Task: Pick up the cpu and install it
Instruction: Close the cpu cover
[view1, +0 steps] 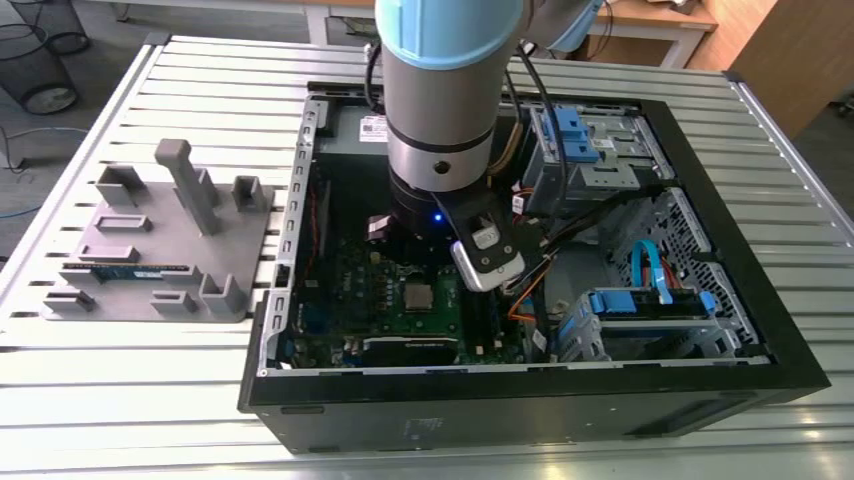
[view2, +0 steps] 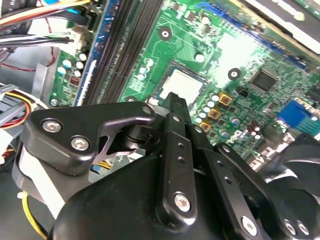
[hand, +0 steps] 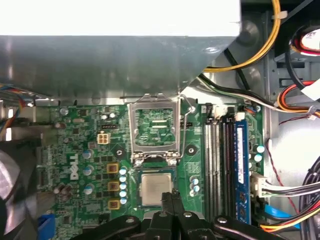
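Note:
The cpu (hand: 156, 187) is a small silvery square lying flat in its socket on the green motherboard (hand: 80, 150); it also shows in the exterior view (view1: 419, 296) and the second wrist view (view2: 182, 85). The hinged metal socket frame (hand: 154, 127) stands open beside it. My gripper (hand: 170, 197) hovers just over one edge of the cpu, its two black fingers pressed together with nothing between them. In the second wrist view the gripper (view2: 175, 97) shows as one narrow black tip at the chip's edge.
The open computer case (view1: 534, 385) lies on a slatted metal table (view1: 134, 400). Memory slots (hand: 220, 165), cable bundles (hand: 295, 100) and drive bays (view1: 647, 300) crowd the board. A grey holder (view1: 160, 240) with a memory stick (view1: 127, 270) stands at the exterior view's left.

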